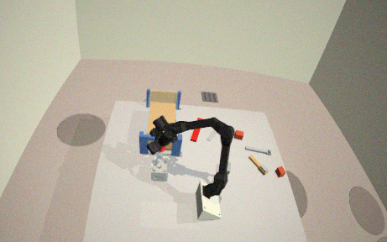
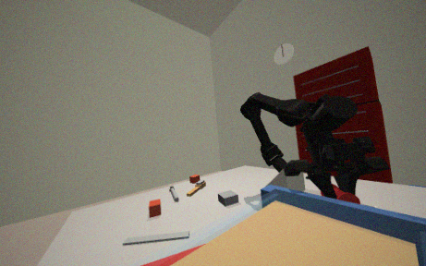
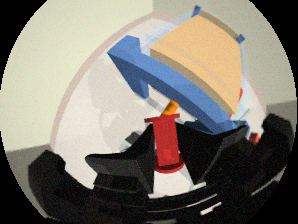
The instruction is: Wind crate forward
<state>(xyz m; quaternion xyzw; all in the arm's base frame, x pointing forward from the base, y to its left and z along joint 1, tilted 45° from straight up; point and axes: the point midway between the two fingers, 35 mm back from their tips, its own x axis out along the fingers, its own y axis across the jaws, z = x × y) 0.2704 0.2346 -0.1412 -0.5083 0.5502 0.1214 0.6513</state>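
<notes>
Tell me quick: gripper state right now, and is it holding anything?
Gripper: shut on the red winch handle, just in front of the blue frame.

A workshop: a tall red drawered tool cabinet [image 2: 346,111] stands against the wall, and small hand tools such as a grey metal ruler [image 2: 156,237] lie on the white workbench [image 2: 105,226].

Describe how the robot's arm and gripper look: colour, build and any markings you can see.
The arm is matt black all over, made of slim rounded links with bulkier joints, and rises from a pale wedge-shaped base. The gripper is black too, with two broad flat fingers. No cables, labels or markings are visible.
</notes>
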